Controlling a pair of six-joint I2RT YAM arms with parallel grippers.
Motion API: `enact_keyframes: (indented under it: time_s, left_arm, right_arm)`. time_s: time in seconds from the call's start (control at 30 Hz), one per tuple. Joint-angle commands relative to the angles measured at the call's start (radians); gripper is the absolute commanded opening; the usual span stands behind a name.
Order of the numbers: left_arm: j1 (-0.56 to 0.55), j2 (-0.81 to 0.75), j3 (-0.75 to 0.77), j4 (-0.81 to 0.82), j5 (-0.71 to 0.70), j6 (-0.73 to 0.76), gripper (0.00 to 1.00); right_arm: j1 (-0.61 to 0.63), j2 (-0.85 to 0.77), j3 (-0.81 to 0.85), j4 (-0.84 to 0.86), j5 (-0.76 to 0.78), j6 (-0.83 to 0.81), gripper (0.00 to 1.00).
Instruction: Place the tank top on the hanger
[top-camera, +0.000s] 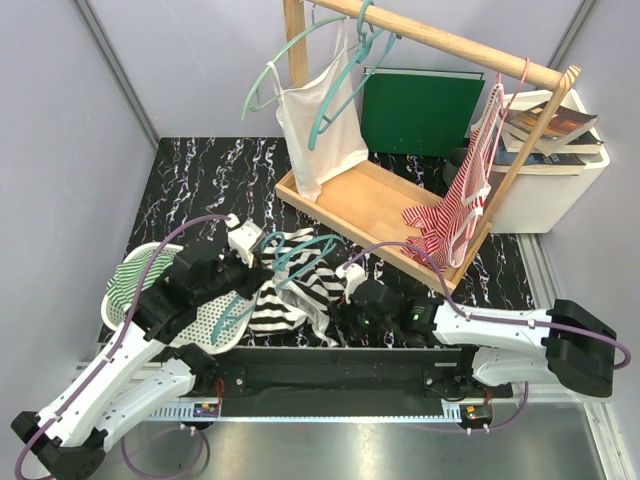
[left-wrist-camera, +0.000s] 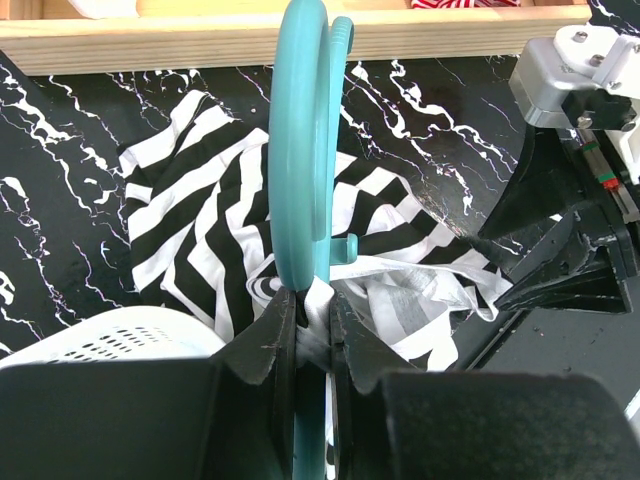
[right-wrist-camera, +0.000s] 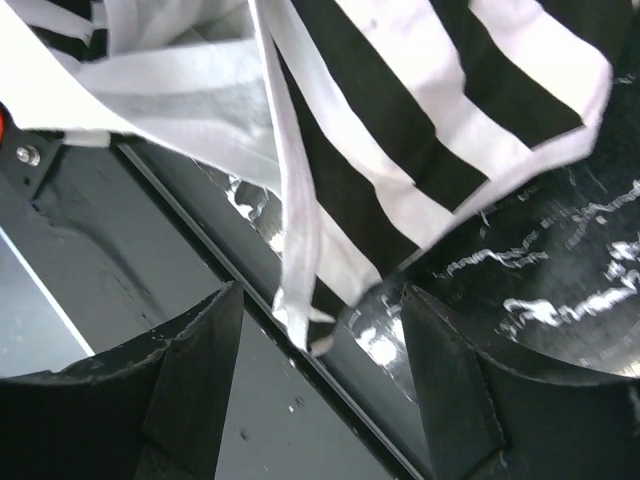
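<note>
The black-and-white striped tank top (top-camera: 290, 298) lies crumpled on the black marbled table between my two grippers. It also shows in the left wrist view (left-wrist-camera: 195, 215) and in the right wrist view (right-wrist-camera: 400, 120). My left gripper (top-camera: 258, 265) (left-wrist-camera: 313, 305) is shut on the teal hanger (top-camera: 303, 252) (left-wrist-camera: 300, 150), with a fold of white cloth pinched alongside it. The hanger lies over the top, hook pointing away. My right gripper (top-camera: 338, 300) (right-wrist-camera: 320, 310) is open just right of the top. A loose white strap (right-wrist-camera: 298, 270) dangles between its jaws, untouched.
A white laundry basket (top-camera: 135, 285) (left-wrist-camera: 120, 335) sits under my left arm. Behind stands a wooden rack and tray (top-camera: 370, 205) with a white tank top (top-camera: 320, 130) on teal hangers and a red-striped garment (top-camera: 455, 215). A green folder (top-camera: 420, 110) and a white box (top-camera: 550, 185) stand at back right.
</note>
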Motion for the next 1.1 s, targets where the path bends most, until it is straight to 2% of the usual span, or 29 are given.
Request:
enact_keyframes:
  time_s: [0.0,0.33,0.47,0.63,0.73,0.83,1.0,1.07]
  left_arm:
    - [0.007,-0.01,0.007,0.043,-0.025,-0.006,0.0]
    - [0.007,-0.007,0.01,0.045,-0.024,-0.004,0.0]
    - [0.009,-0.007,0.012,0.042,-0.024,-0.006,0.0]
    - [0.009,-0.023,0.012,0.046,0.002,-0.006,0.0]
    - [0.009,-0.029,0.013,0.049,0.025,-0.004,0.0]
    - [0.012,-0.047,0.017,0.054,0.031,-0.004,0.0]
    - [0.013,-0.142,-0.005,0.094,0.136,0.0,0.0]
    - [0.013,-0.185,-0.019,0.103,0.168,0.0,0.0]
  right_arm:
    - [0.009,0.047,0.001,0.105,-0.052,0.025,0.71]
    - [0.009,0.084,-0.02,0.131,-0.124,0.042,0.58]
    - [0.008,0.075,-0.034,0.112,-0.099,0.065,0.46]
    - [0.008,0.049,0.006,-0.048,0.091,0.073,0.08]
    - [-0.001,0.038,0.04,-0.128,0.203,0.073,0.0]
    - [-0.067,0.052,0.067,-0.139,0.217,0.056,0.0]
    - [-0.217,0.103,0.128,-0.137,0.226,0.018,0.0]
    - [-0.242,0.119,0.167,-0.136,0.247,-0.004,0.0]
